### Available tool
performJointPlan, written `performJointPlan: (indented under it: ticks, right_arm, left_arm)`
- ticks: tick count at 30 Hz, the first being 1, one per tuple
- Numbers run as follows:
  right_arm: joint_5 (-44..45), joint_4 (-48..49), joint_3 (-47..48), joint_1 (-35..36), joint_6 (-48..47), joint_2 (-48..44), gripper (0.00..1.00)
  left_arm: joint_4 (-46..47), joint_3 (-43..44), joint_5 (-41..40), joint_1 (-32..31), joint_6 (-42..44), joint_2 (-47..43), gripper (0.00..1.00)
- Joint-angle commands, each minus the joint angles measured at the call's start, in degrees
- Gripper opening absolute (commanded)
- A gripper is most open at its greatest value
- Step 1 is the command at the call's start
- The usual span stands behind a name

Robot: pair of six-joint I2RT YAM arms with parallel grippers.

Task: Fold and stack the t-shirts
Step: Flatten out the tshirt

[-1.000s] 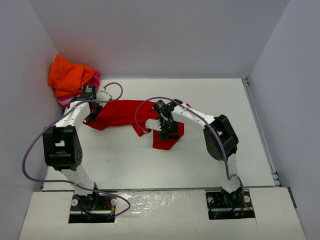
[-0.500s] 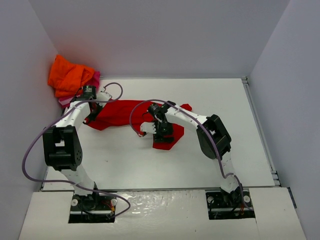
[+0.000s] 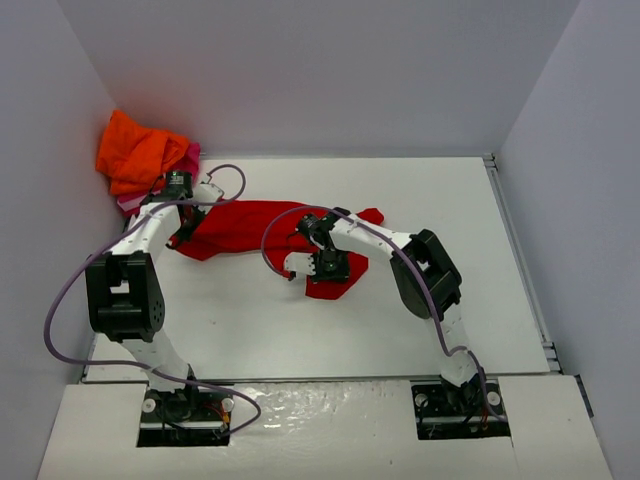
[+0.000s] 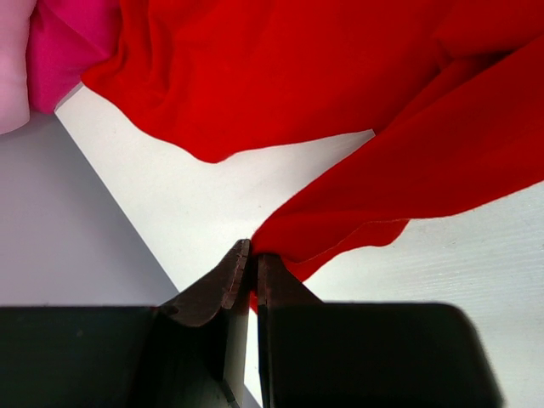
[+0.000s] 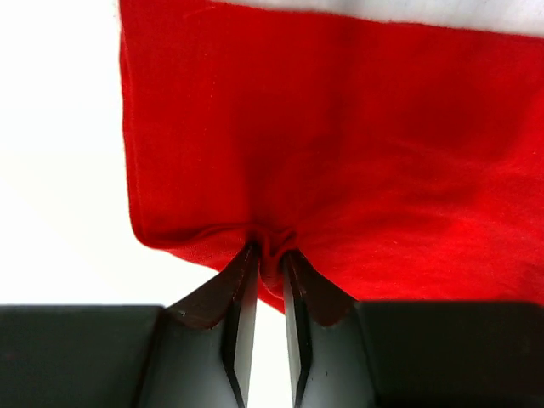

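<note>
Top external alone: orange t-shirt (image 3: 135, 155).

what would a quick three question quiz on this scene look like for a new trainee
1. True or false: the right gripper is shut on the red t-shirt.
2. Where does the orange t-shirt lie? A) bunched in the far left corner B) spread flat under the right arm C) folded beside the arm bases
3. What is the left gripper pinching?

Key: 1 true; 2 A; 3 an edge of the red t-shirt.
</note>
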Motion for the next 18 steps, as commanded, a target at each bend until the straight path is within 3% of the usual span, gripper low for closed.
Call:
performJointPlan:
  ticks: [1,9,13,18]
  right_arm:
    - [-0.2,-2.7,-0.2,0.3,-0.1,0.0,0.00]
    - [6.0,-2.4,4.5,-0.2,4.1,-4.3,0.00]
    - [12.9,2.2,9.5,-2.6,8.1,-10.4,0.00]
    - [14.0,5.3,12.0,-6.7,9.4,-15.5,0.00]
  left_arm:
    - [2.2,0.2,-1.2,0.2,0.6,-2.2,0.00]
    - [3.7,-0.9,-1.9,0.4,0.2,-4.8,0.00]
    - [4.4,-1.2,-1.9,1.6,0.1,-9.7,0.00]
    - [0.7,1.3,-1.3,1.9,0.4,-12.8,0.00]
